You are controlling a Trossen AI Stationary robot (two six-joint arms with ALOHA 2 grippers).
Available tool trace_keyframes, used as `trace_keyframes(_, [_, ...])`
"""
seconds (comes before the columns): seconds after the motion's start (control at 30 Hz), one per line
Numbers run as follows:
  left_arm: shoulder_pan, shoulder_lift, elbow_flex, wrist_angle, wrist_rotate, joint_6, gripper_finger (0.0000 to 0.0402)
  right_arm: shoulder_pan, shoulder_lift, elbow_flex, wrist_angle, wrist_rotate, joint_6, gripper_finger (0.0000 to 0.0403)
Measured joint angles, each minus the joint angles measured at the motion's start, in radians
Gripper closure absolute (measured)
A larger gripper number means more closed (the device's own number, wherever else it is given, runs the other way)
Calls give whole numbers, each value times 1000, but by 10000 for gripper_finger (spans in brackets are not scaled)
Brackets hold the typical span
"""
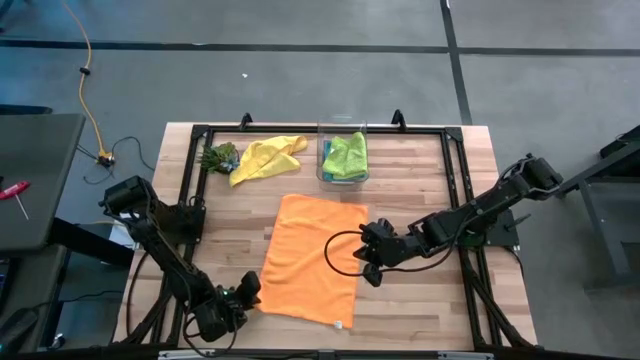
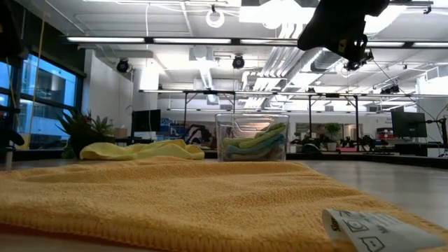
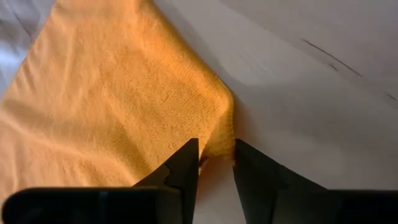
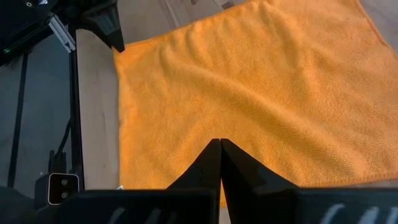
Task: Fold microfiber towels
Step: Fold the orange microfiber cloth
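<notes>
At the near edge of the wooden table, the left gripper sits at the near left corner of the orange towel, its two dark fingers narrowly parted with the corner's tip between them; whether they actually pinch the cloth cannot be told. The towel lies spread flat across the middle of the table, a white care label at its near right corner. Over the towel's right edge, the right gripper hovers with fingers pressed together, holding nothing. Farther back, a yellow towel lies crumpled beside a small leafy clump, and a lime green towel rests atop others in a clear plastic box.
</notes>
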Motion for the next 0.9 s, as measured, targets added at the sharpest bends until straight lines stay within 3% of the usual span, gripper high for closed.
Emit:
trace_keyframes(0.33, [1, 0, 18, -2, 13, 0, 375, 0, 0, 0, 0, 3, 3, 402])
trace_keyframes(0.67, [1, 0, 51, -5, 13, -8, 392, 0, 0, 0, 0, 7, 28, 402])
trace_keyframes(0.9, [5, 0, 51, -5, 69, -27, 400, 24, 11, 2, -18, -216, 69, 381])
